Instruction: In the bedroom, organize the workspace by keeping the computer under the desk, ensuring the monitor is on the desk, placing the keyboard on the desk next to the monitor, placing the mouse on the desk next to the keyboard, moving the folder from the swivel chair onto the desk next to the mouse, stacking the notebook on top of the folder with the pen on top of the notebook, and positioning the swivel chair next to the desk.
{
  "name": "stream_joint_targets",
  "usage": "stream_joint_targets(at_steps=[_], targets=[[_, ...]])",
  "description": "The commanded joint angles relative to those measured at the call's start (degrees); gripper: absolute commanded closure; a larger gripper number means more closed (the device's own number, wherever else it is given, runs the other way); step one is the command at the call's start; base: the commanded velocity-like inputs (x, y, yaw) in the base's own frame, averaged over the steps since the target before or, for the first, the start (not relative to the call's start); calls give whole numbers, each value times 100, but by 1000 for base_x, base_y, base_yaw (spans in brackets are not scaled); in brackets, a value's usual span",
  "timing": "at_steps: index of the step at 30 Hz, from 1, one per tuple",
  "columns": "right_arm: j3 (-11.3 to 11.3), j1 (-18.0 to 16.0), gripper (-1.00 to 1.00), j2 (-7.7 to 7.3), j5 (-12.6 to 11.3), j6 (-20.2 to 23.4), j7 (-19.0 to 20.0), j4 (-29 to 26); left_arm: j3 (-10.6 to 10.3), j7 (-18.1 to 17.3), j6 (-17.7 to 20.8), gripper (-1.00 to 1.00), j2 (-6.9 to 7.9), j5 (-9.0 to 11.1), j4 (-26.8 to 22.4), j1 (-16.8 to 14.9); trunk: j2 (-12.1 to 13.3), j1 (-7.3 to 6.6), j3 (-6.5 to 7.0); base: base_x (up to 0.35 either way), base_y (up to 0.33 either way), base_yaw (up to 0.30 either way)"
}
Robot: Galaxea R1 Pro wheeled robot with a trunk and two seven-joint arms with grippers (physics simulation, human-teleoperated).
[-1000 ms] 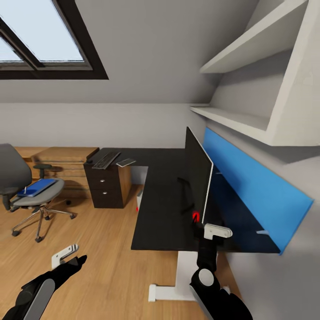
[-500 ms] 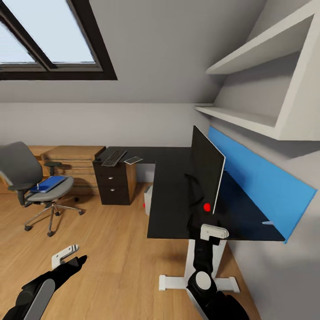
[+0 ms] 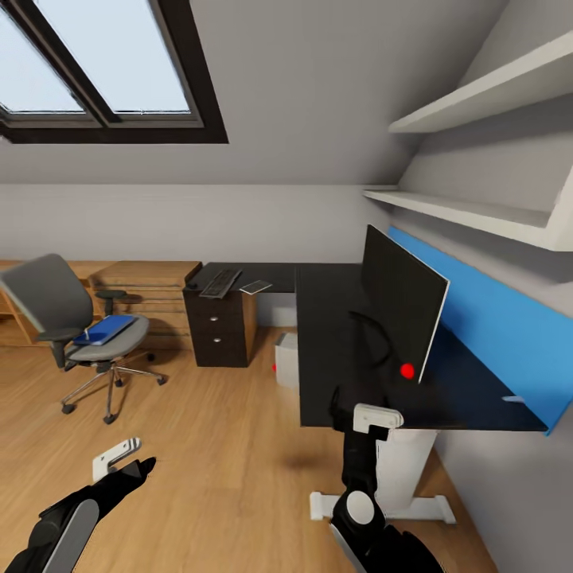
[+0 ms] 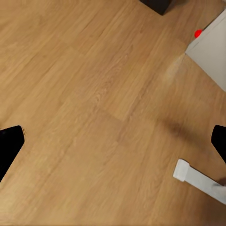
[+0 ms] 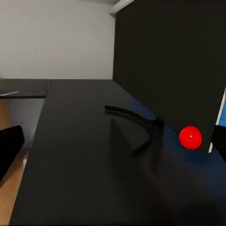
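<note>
Across the black L-shaped bench (image 3: 318, 334), white-legged, backed by a bright blue panel (image 3: 497, 334): the monitor (image 3: 402, 306), wide and flat, black-fronted with a thin white edge, upright near the blue panel, red dot at its lower corner, curved black stand foot resting on the glossy top. On the far wing of the bench, above the dark drawer unit (image 3: 215, 330): the keyboard (image 3: 220, 282), slim, black and long, and just beside it a small thin grey item, probably the notebook (image 3: 255, 286). Under the bench, on the wood floor (image 3: 207, 446) beside the drawer unit: the computer (image 3: 286, 360), a light grey box with a small red light. Well apart from the bench, near the wooden dresser (image 3: 147, 290): the swivel chair (image 3: 87, 334), grey upholstered, metal star base on castors, with the blue folder (image 3: 106, 329) flat on its seat; something small on the folder, too small to identify.

Low over the floor: left tool (image 3: 127, 461), fingers spread wide, nothing between them, seen in the left wrist view as two dark tips at opposite edges. At the near edge of the bench, in front of the monitor: right tool (image 3: 374, 415), dark tips likewise far apart in the right wrist view, empty.
</note>
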Motion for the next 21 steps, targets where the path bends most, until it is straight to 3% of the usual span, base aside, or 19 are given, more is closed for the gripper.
stream_joint_targets(at_steps=[1, 10, 17, 21], targets=[[41, -8, -100, -6, -31, -44, -25, 1, -3, 46, 15, -100, 2, 62, -6, -4, -5, 0, -7, 0, 334, 0], [427, -8, -100, -18, -17, -46, -25, 81, -6, 47, -27, -100, 2, 66, -6, -3, -5, 0, -7, 0, 334, 0], [481, -8, -100, -13, -33, -40, 59, 143, -11, 48, -31, -100, 0, 66, -6, -5, -5, 0, -7, 0, 334, 0], [470, -8, -100, 3, -60, -24, 449, 308, -10, 49, -32, -100, -32, 66, -6, -5, -5, 0, -7, 0, 334, 0]])
